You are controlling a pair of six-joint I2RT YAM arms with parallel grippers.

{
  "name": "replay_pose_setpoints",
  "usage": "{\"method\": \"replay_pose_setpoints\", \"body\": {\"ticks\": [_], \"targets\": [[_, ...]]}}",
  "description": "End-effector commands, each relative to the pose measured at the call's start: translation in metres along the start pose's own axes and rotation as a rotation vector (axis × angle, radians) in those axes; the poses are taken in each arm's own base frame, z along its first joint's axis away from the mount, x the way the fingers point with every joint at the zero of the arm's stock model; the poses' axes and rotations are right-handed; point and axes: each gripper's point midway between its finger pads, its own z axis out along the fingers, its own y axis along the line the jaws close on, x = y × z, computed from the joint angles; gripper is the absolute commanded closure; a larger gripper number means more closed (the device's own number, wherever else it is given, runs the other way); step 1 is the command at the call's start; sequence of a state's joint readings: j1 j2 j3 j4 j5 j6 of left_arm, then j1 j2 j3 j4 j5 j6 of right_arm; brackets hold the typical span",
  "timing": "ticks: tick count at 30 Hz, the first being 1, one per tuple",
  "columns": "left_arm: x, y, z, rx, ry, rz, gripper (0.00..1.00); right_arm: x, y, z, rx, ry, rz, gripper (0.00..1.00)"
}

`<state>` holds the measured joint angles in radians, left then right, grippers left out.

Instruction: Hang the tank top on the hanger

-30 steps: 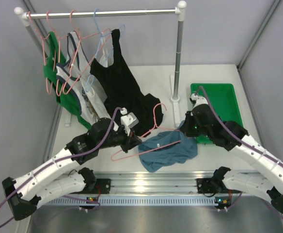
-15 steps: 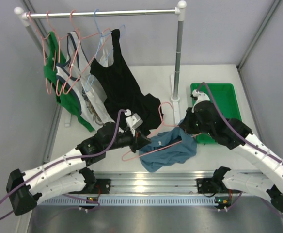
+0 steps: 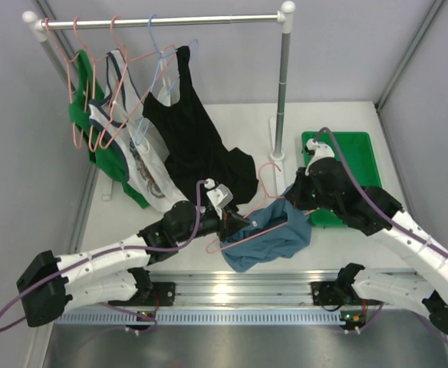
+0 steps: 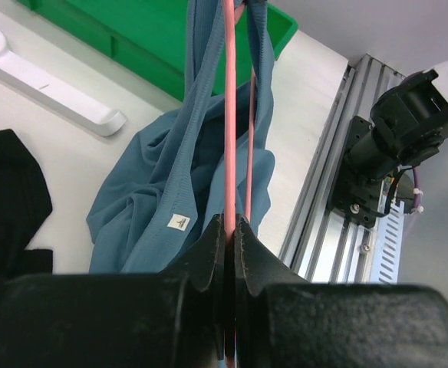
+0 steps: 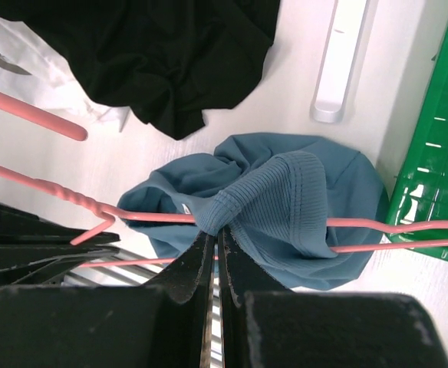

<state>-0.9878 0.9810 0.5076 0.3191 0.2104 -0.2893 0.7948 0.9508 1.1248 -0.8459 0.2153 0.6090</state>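
left hand clamping hanger, right hand pinching tank top beside tray edge

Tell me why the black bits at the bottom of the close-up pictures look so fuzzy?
Left wrist view: the left gripper is very near the lens, so it blurs; the tank top and its white label look sharp. Right wrist view: the right gripper blurs too, the tank top is crisp, the green tray has glare. Top view: sharp overall, shine on the metal rail.
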Motion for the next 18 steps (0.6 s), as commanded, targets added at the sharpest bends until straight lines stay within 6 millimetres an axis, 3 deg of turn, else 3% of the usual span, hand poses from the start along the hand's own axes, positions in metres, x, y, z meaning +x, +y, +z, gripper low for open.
{"method": "replay_pose_setpoints", "body": {"ticks": [1,4,7,8,9,11,14,18], "targets": [[-0.038,-0.013,0.008,0.06,-0.182,0.047,1.0,-0.019,0.01,-0.014,-0.032,-0.061,-0.005,1.0],[-0.033,-0.016,0.015,0.087,-0.184,0.043,1.0,-0.021,0.007,-0.016,-0.015,-0.071,-0.005,1.0],[-0.024,-0.016,0.02,0.095,-0.172,0.039,1.0,-0.023,0.003,-0.019,-0.009,-0.094,-0.003,0.91],[-0.022,-0.016,0.022,0.091,-0.181,0.037,1.0,-0.025,0.002,-0.02,-0.009,-0.108,-0.007,0.84],[-0.022,-0.016,0.022,0.091,-0.189,0.03,1.0,-0.025,0.0,-0.022,-0.01,-0.124,-0.007,0.68],[-0.02,-0.013,0.023,0.078,-0.205,0.023,1.0,-0.028,0.0,-0.025,-0.026,-0.153,-0.023,0.55],[-0.019,-0.012,0.026,0.069,-0.214,0.015,1.0,-0.03,0.0,-0.028,-0.044,-0.174,-0.048,0.49],[-0.016,-0.013,0.034,0.08,-0.206,0.008,1.0,-0.033,0.016,-0.032,-0.143,-0.209,-0.092,0.48]]}}
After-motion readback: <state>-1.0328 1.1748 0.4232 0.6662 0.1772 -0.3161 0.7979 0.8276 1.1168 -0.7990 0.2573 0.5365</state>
